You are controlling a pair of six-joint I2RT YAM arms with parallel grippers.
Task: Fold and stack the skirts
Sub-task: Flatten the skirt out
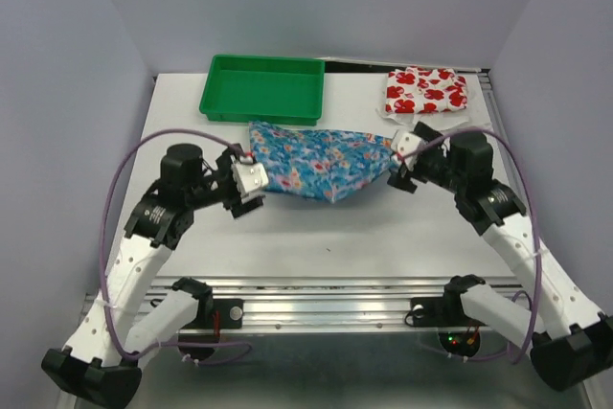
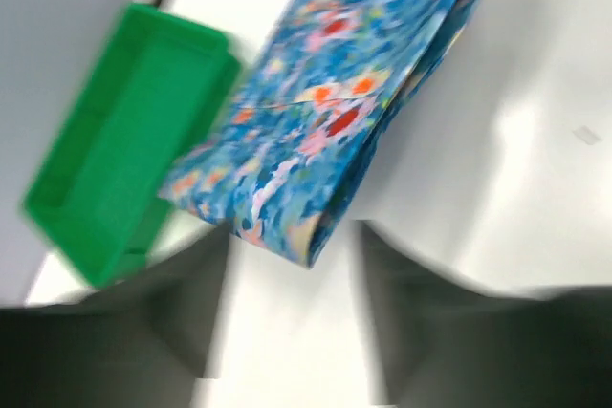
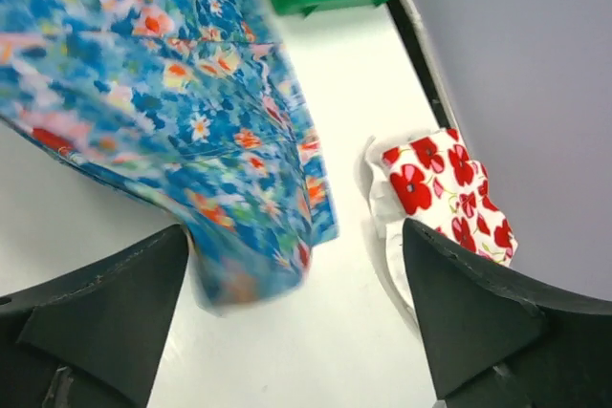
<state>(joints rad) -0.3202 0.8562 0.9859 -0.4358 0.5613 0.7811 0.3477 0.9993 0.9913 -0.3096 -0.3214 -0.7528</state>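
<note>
- Blue skirt (image 1: 321, 165) is coming down through the air above mid-worktop (image 1: 316, 237), spanning left to right between the arms; one end sits at each gripper, probably so both can handle it flat
- left gripper (image 2: 295, 255) spread open around a skirt corner, gripping nothing; right gripper (image 3: 294, 236) likewise wide and empty
- white skirt (image 1: 426, 91) rests folded at far right; probably the stack's base
</note>
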